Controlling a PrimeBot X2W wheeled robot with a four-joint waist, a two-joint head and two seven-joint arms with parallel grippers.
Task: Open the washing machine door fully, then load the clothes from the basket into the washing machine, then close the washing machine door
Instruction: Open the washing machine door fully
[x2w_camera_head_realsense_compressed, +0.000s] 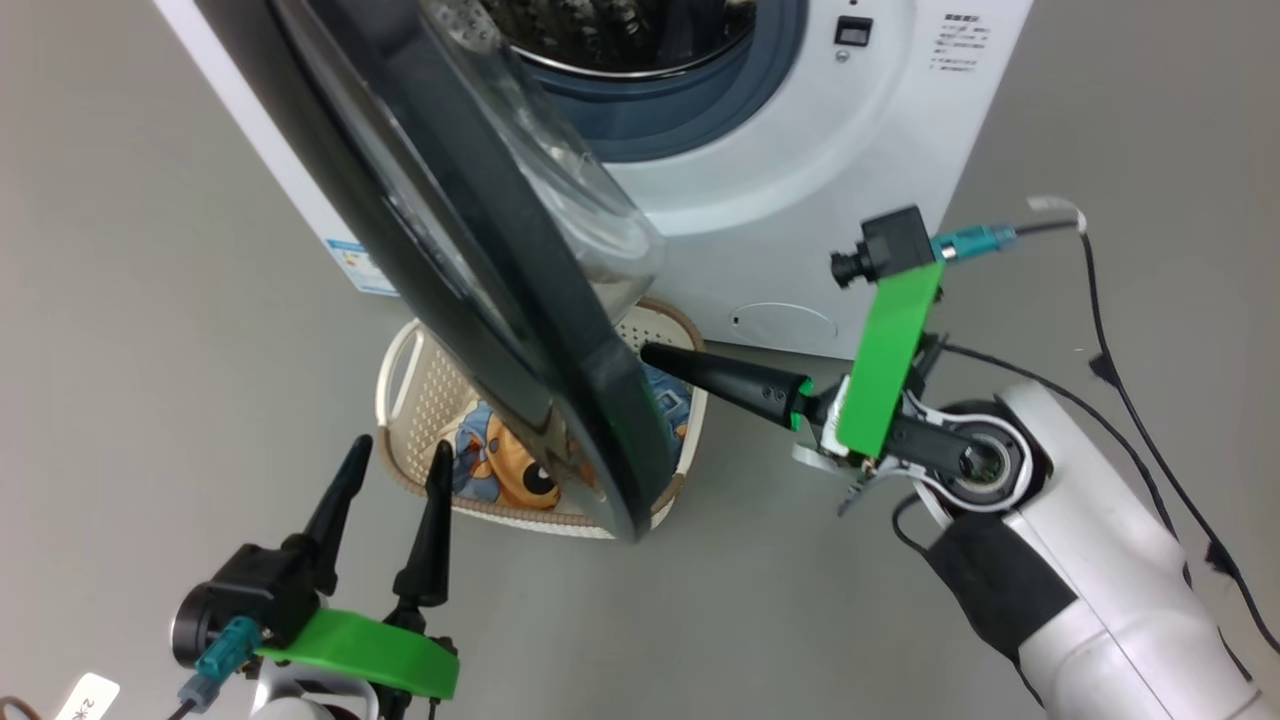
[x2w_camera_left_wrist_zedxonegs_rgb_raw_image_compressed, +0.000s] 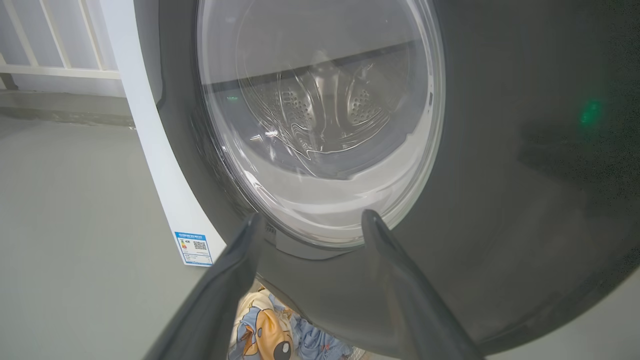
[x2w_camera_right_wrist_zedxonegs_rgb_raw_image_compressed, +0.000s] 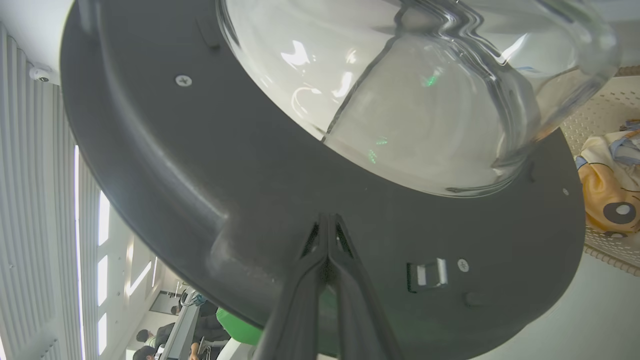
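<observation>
Head view: washing machine door (x2w_camera_head_realsense_compressed: 520, 300) stands part open, running as a diagonal from the upper left of the frame down to lower centre, its black rim edge-on; its glass bowl (x2w_camera_head_realsense_compressed: 600, 200) bulges toward the washing machine (x2w_camera_head_realsense_compressed: 800, 200), which fills the upper centre and upper right; steel drum (x2w_camera_head_realsense_compressed: 620, 30) and blue-grey gasket (x2w_camera_head_realsense_compressed: 680, 110) show at the top edge; blue label sticker (x2w_camera_head_realsense_compressed: 360, 265) sits on the machine's side at centre left.

Basket (x2w_camera_head_realsense_compressed: 420, 390) sits on the grey floor (x2w_camera_head_realsense_compressed: 150, 300) at lower centre, just before the machine, with the door's lower edge crossing over it; clothes (x2w_camera_head_realsense_compressed: 510, 465) lie inside it, an orange cartoon dog print uppermost, partly hidden behind the rim.

Left gripper (x2w_camera_head_realsense_compressed: 398, 445) at lower left, fingers spread wide and pointing up the frame, nothing between them, tips just beside the basket's near rim; in the left wrist view the two fingers frame the door's outer face at bottom centre, apart from it.

Right gripper (x2w_camera_head_realsense_compressed: 655, 355) comes in from centre right, fingers pressed together and gripping nothing, tip at the door's inner side; in the right wrist view the closed tips are in front of the inner black rim at lower centre, just short of it; a small latch (x2w_camera_right_wrist_zedxonegs_rgb_raw_image_compressed: 427, 274) lies to their right; clothes show at the right edge.
</observation>
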